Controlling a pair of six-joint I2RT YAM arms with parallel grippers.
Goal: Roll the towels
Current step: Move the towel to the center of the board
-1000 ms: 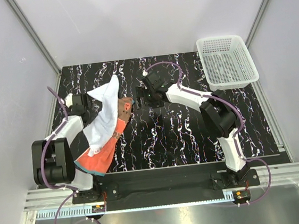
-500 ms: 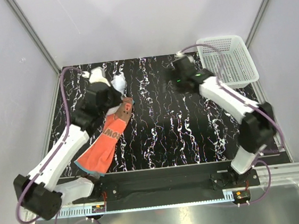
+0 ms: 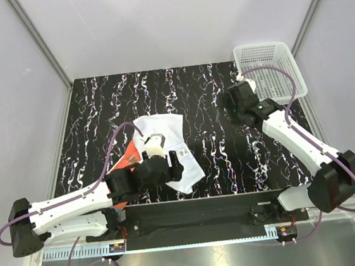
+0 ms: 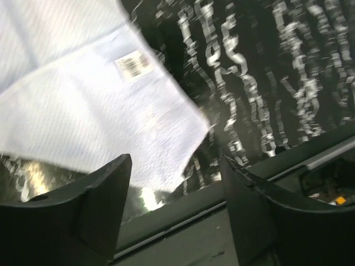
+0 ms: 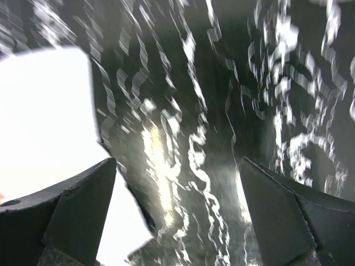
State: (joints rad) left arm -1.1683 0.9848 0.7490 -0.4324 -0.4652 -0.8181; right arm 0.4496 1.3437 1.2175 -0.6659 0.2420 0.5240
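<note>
Left wrist camera gives us the only print in its view: 1 small tag (image 4: 133, 62) lying flat on the white towel (image 4: 83, 111), marked with fine dark lines like a barcode, too blurred for us to read. In that view the left gripper (image 4: 175, 166) is released. Its 2 dark fingers (image 4: 94, 205) stand apart above the towel's near corner with nothing between them, and the near edge of the table (image 4: 266, 83) runs just below.

From the top camera we see what the wrist views miss. The white towel (image 3: 164, 127) lies spread open and unrolled on the black, white-veined table (image 3: 218, 160), left of centre. It covers part of the orange-red towel (image 3: 128, 160), which shows along its left edge. The left gripper (image 3: 174, 166) hangs over the white towel's near side. The right gripper (image 3: 233, 102) is well apart from both towels, near the white mesh basket (image 3: 267, 76) at the far right corner.

Right wrist camera shows the right gripper (image 5: 177, 163) spread wide and empty, with the white towel (image 5: 44, 122) glaring at the left of its view.
</note>
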